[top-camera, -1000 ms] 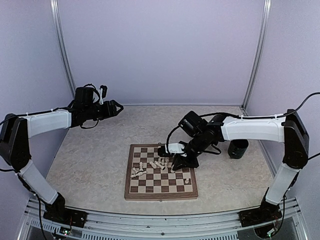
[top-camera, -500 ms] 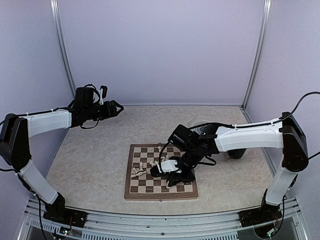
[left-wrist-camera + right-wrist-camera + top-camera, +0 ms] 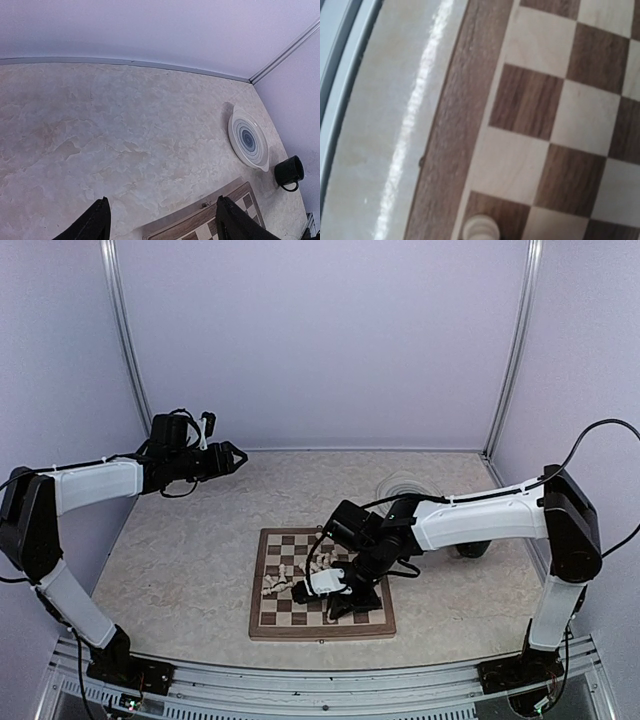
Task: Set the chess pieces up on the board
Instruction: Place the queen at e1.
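The board point(image 3: 262, 615) lies on the table's near middle, with a loose heap of pale chess pieces point(image 3: 285, 580) on its left-centre squares. My right gripper point(image 3: 338, 606) hangs low over the board's near rows. The right wrist view shows the rounded top of one chess piece point(image 3: 480, 231) at the bottom edge, over a dark square beside the board's border point(image 3: 455, 125). The gripper is shut on that piece, and its fingers barely show. My left gripper point(image 3: 232, 455) is held high at the far left, open and empty point(image 3: 162, 200), with a board corner point(image 3: 200, 225) below it.
A round plate with grey rings point(image 3: 248, 138) sits at the back right of the table point(image 3: 405, 483). A black mug point(image 3: 289, 171) stands right of the board, partly behind the right arm point(image 3: 475, 540). A metal rail runs along the near table edge.
My right arm has swung from the middle-right of the board toward its near edge and leftward, gripper staying shut. The left arm has not moved.
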You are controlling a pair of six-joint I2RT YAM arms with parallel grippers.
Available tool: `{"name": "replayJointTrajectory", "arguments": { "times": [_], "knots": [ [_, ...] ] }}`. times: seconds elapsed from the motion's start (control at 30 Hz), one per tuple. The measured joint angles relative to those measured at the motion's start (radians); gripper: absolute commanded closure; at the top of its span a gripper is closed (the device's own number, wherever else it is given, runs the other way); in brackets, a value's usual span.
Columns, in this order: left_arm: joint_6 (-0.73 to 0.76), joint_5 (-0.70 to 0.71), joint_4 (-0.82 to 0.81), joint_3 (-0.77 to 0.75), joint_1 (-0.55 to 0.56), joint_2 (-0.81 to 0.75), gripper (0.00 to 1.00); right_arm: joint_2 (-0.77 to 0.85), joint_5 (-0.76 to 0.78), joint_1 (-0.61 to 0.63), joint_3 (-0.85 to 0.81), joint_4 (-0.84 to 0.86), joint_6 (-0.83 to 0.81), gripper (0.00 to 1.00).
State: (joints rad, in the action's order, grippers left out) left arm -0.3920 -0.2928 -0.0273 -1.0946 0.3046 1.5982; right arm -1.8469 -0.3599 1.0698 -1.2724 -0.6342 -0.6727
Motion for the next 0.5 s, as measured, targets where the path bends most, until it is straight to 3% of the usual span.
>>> {"name": "replayJointTrajectory", "arguments": {
  "times": [0.3,0.5],
  "knots": [
    [0.000,-0.011,0.006,-0.014,0.000,0.000,0.28,-0.011,0.023,0.019,-0.011,0.015,0.009,0.86],
    [0.000,-0.014,0.008,-0.016,0.000,0.000,0.28,-0.012,0.028,0.021,-0.011,0.017,0.009,0.90]
  ]
}}
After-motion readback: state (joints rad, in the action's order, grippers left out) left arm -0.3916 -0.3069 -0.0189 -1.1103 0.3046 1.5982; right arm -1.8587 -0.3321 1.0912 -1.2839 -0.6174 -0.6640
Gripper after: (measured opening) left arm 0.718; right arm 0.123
